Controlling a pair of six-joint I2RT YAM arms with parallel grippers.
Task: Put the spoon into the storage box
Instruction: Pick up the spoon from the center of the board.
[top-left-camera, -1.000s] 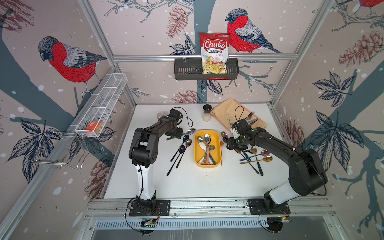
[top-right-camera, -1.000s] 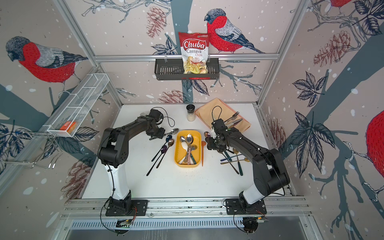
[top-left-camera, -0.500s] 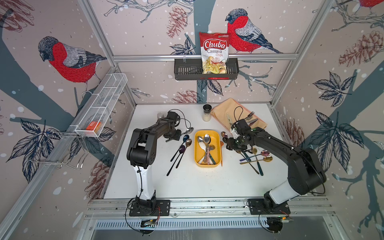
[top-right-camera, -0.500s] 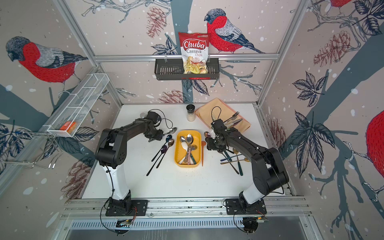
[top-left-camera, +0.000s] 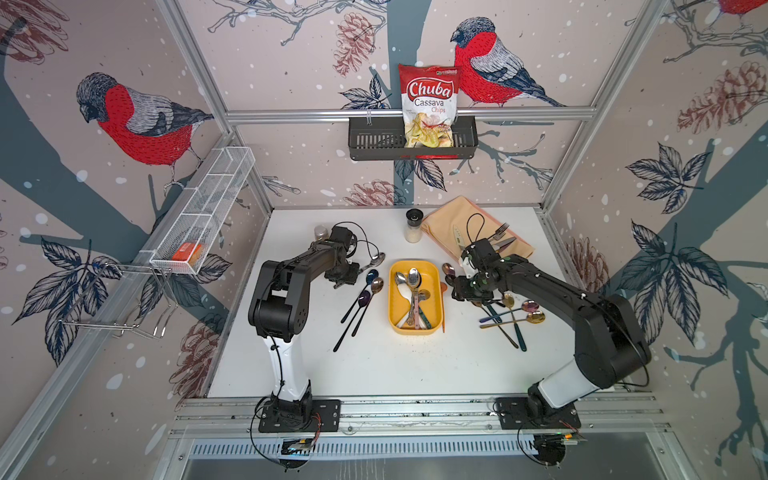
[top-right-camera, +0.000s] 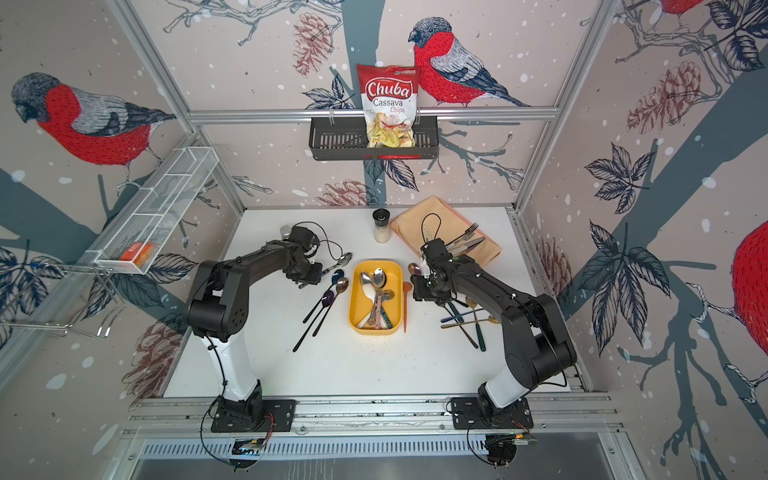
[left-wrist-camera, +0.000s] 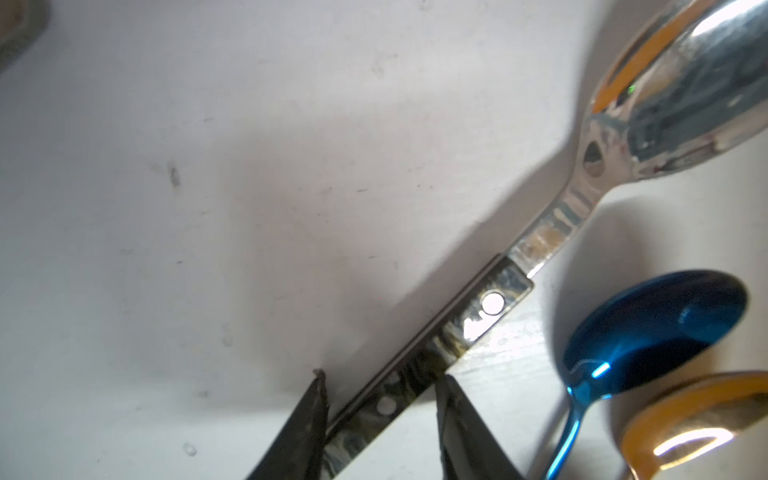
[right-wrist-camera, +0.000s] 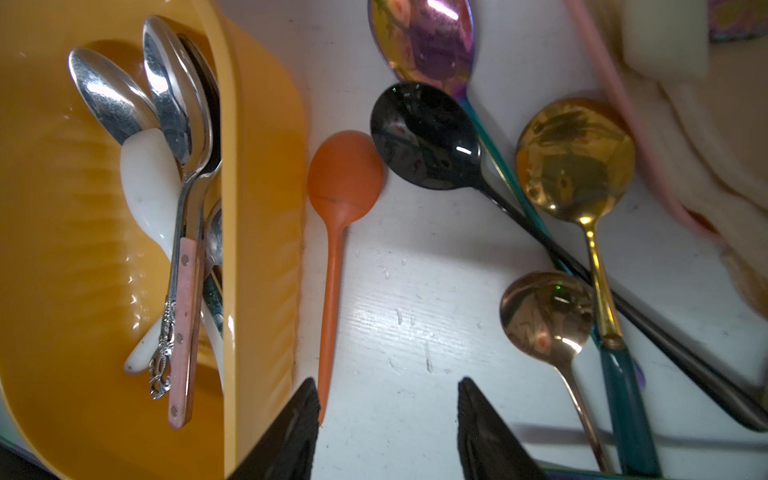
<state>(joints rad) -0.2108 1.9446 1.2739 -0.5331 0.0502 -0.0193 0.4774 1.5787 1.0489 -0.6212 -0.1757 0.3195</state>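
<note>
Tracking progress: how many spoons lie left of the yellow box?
4: silver spoon straddled by left gripper; blue spoon, bronze spoon, purple spoon beside it; arm may hide others.

We note a red Chuba chips bag (top-left-camera: 428, 104) standing in a dark slotted basket (top-left-camera: 374, 139) on the back wall, well beyond both pairs of jaws. A black-capped shaker (top-left-camera: 414, 226) stands beyond and between them. Just beyond the right jaws lies a beige cloth (top-left-camera: 453, 216) bearing a fork (top-right-camera: 469, 232). Well out from the left jaws, a white mesh basket (top-left-camera: 208, 199) holds an orange packet (top-left-camera: 187, 251).
</note>
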